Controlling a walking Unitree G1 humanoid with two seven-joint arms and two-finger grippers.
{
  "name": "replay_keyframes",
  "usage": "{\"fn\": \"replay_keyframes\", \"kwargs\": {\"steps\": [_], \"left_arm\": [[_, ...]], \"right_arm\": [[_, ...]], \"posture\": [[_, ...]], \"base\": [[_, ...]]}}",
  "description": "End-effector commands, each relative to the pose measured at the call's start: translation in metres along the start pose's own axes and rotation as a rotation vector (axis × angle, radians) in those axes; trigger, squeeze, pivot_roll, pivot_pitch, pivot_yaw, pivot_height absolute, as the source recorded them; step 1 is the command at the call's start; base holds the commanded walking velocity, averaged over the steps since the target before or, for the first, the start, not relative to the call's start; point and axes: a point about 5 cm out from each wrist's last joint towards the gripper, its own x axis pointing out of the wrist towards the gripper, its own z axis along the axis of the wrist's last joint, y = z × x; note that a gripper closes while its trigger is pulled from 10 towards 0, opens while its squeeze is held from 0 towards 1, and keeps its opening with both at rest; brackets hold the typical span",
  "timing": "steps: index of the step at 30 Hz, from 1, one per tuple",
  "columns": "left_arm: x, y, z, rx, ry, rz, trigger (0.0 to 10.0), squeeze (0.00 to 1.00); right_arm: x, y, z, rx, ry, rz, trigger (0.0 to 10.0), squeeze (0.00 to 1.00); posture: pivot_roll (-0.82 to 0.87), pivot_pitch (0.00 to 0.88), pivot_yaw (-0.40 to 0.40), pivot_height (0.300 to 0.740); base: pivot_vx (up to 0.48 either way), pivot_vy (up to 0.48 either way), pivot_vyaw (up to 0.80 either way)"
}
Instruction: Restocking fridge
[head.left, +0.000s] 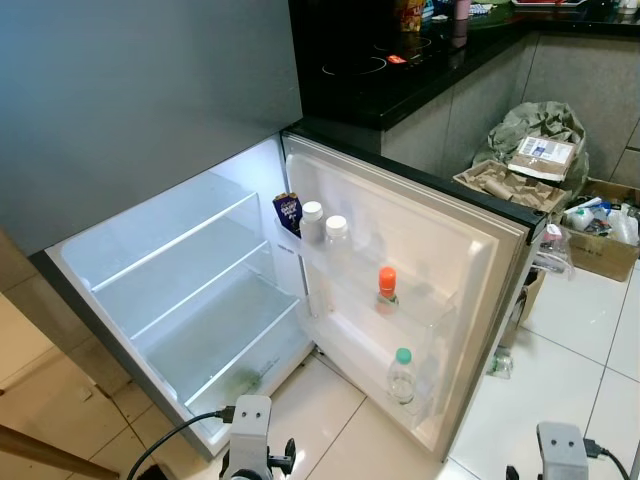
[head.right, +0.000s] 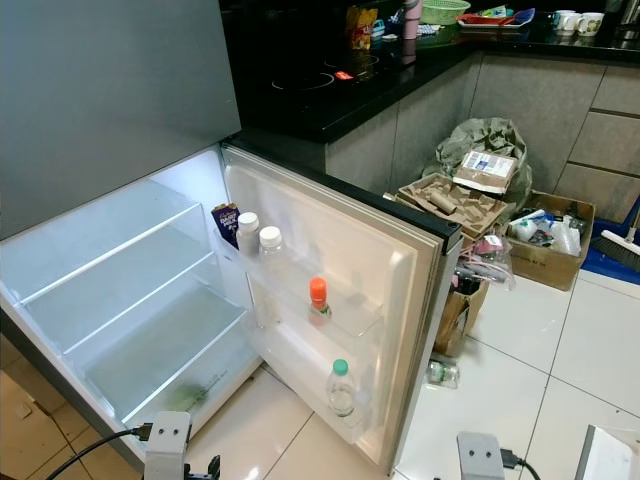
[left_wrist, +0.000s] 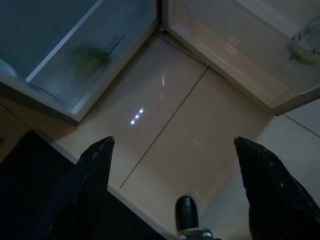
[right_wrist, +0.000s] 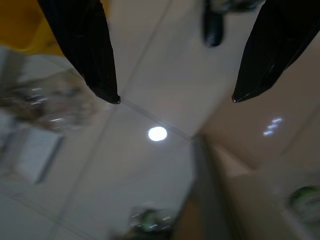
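Hanging low at six o'clock, the left gripper points at the pale floor tiles with its two black fingers spread wide and nothing between them; the right gripper hangs the same way at about five o'clock, fingers parted over the tiles and grasping nothing. Just beyond them the fridge stands open, its lit white cavity running toward ten o'clock, with bare glass shelves and a faint green smear near the bottom front edge. The fridge door swings out toward three o'clock. In its lowest rack, nearest at five o'clock, a clear bottle with a green cap stands upright. One rack up, a bottle with an orange cap stands upright. In the top rack, by the hinge at about twelve o'clock, two white-capped bottles stand side by side, touching or nearly so, with a dark purple packet just beside them on the hinge side. Beyond the door at two o'clock, cardboard boxes and crumpled bags lie heaped on the floor against the counter. Farthest off, at one o'clock, a black countertop carries a hob and a few small items too blurred to tell
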Motion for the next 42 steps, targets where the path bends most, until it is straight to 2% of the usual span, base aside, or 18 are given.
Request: {"fn": "replay_keyframes", "kwargs": {"steps": [1, 2, 5, 7, 9, 12, 13, 15, 16, 17, 19, 21, 24, 26, 27, 29, 31, 42], "left_arm": [[-0.002, 0.002, -0.003, -0.007, 0.003, 0.009, 10.0, 0.00], [-0.001, 0.002, -0.001, -0.003, -0.005, 0.006, 10.0, 0.00], [-0.001, 0.002, 0.001, 0.000, -0.009, 0.003, 10.0, 0.00], [-0.003, 0.000, 0.007, 0.003, -0.056, -0.046, 10.0, 0.00], [-0.005, -0.001, 0.010, -0.003, -0.090, -0.071, 10.0, 0.00], [-0.006, -0.001, 0.012, -0.007, -0.102, -0.079, 10.0, 0.00], [-0.008, -0.001, 0.016, -0.016, -0.139, -0.095, 10.0, 0.00], [-0.010, -0.002, 0.021, -0.016, -0.173, -0.122, 10.0, 0.00], [-0.011, -0.003, 0.023, -0.021, -0.193, -0.139, 10.0, 0.00], [-0.011, -0.002, 0.023, -0.023, -0.194, -0.139, 10.0, 0.00], [-0.012, -0.002, 0.024, -0.016, -0.202, -0.146, 10.0, 0.00], [-0.012, -0.002, 0.025, -0.011, -0.204, -0.147, 10.0, 0.00], [-0.014, 0.000, 0.025, -0.001, -0.205, -0.150, 10.0, 0.00], [-0.014, 0.000, 0.025, 0.002, -0.205, -0.150, 10.0, 0.00], [-0.016, 0.001, 0.025, 0.005, -0.207, -0.152, 10.0, 0.00], [-0.016, 0.001, 0.025, 0.006, -0.208, -0.153, 10.0, 0.00], [-0.016, 0.002, 0.026, 0.007, -0.210, -0.154, 10.0, 0.00], [-0.017, 0.005, 0.025, 0.011, -0.208, -0.139, 10.0, 0.00]], "right_arm": [[0.002, -0.016, 0.000, -0.030, 0.016, -0.085, 10.0, 0.00], [0.006, -0.032, 0.010, -0.048, 0.014, -0.153, 10.0, 0.00], [0.008, -0.038, 0.015, -0.056, 0.009, -0.177, 10.0, 0.00], [0.015, -0.066, 0.044, -0.105, -0.016, -0.278, 10.0, 0.00], [0.017, -0.076, 0.059, -0.095, -0.038, -0.325, 10.0, 0.00], [0.018, -0.078, 0.065, -0.086, -0.048, -0.340, 10.0, 0.00], [0.019, -0.085, 0.083, -0.051, -0.093, -0.392, 10.0, 0.00], [0.020, -0.087, 0.099, -0.005, -0.146, -0.441, 10.0, 0.00], [0.021, -0.088, 0.111, 0.079, -0.174, -0.497, 10.0, 0.00], [0.021, -0.088, 0.113, 0.107, -0.178, -0.510, 10.0, 0.00], [0.023, -0.082, 0.125, 0.217, -0.208, -0.485, 10.0, 0.00], [0.024, -0.078, 0.131, 0.261, -0.226, -0.464, 10.0, 0.00], [0.028, -0.056, 0.150, 0.361, -0.266, -0.348, 10.0, 0.00], [0.029, -0.047, 0.156, 0.369, -0.278, -0.305, 10.0, 0.00], [0.031, -0.028, 0.166, 0.368, -0.303, -0.213, 10.0, 0.00], [0.031, -0.022, 0.168, 0.370, -0.308, -0.183, 10.0, 0.00], [0.032, -0.002, 0.172, 0.369, -0.316, -0.091, 10.0, 0.00], [0.031, 0.031, 0.173, 0.354, -0.326, 0.109, 10.0, 0.00]], "posture": [[-0.04, 0.131, 0.079, 0.717], [-0.04, 0.133, 0.079, 0.717], [-0.04, 0.135, 0.079, 0.717], [-0.03, 0.140, 0.079, 0.717], [-0.02, 0.145, 0.079, 0.717], [-0.02, 0.145, 0.079, 0.717], [-0.02, 0.148, 0.079, 0.717], [-0.01, 0.151, 0.082, 0.717], [0.00, 0.152, 0.085, 0.717], [0.00, 0.151, 0.086, 0.717], [0.00, 0.153, 0.089, 0.717], [0.01, 0.152, 0.091, 0.717], [0.01, 0.156, 0.098, 0.717], [0.01, 0.156, 0.100, 0.717], [0.02, 0.157, 0.101, 0.717], [0.02, 0.157, 0.101, 0.717], [0.02, 0.156, 0.101, 0.717], [0.02, 0.157, 0.104, 0.717]], "base": [[0.000, 0.000, 0.00], [0.000, 0.000, 0.00], [0.000, 0.000, 0.00], [0.000, 0.000, 0.00], [0.000, 0.000, 0.00], [0.000, 0.000, 0.00], [0.000, 0.000, 0.00], [0.000, 0.000, 0.00], [0.000, 0.000, 0.00], [0.000, 0.000, 0.00], [0.000, 0.000, 0.00], [0.000, 0.000, 0.00], [0.000, 0.000, 0.00], [0.000, 0.000, 0.00], [0.000, 0.000, 0.00], [0.000, 0.000, 0.00], [0.000, 0.000, 0.00], [0.000, 0.000, 0.00]]}}
